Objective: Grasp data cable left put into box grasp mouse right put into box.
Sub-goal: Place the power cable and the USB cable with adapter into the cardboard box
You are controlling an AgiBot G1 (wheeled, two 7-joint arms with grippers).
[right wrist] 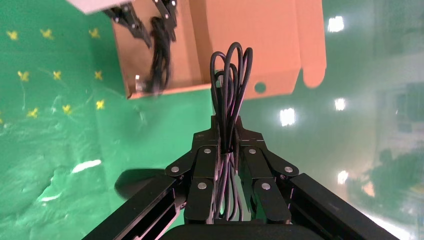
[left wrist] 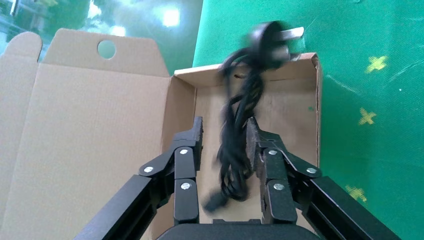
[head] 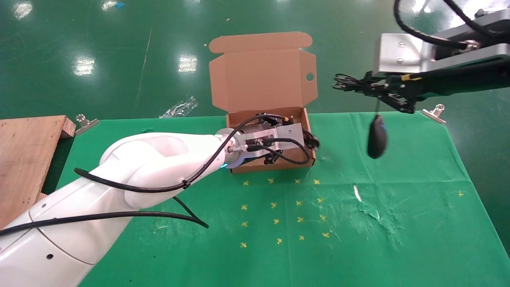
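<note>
The brown box (head: 271, 166) stands open on the green cloth, its lid (head: 259, 71) upright behind it. My left gripper (left wrist: 225, 132) is above the box with its jaws open. The data cable (left wrist: 235, 145) lies loose and blurred between the fingers, brushing one pad, and its plug (left wrist: 272, 35) is at the box's right wall. My right gripper (head: 372, 88) hovers right of the box, well above the table. It is shut on the mouse's bundled thin cord (right wrist: 227, 75), and the black mouse (head: 376, 137) dangles below it.
A wooden board (head: 28, 159) lies at the table's left edge. Metal clips (head: 85, 121) (head: 435, 111) hold the cloth's far corners. Yellow crosses (head: 275, 205) mark the cloth in front of the box, beside a torn patch (head: 370, 211).
</note>
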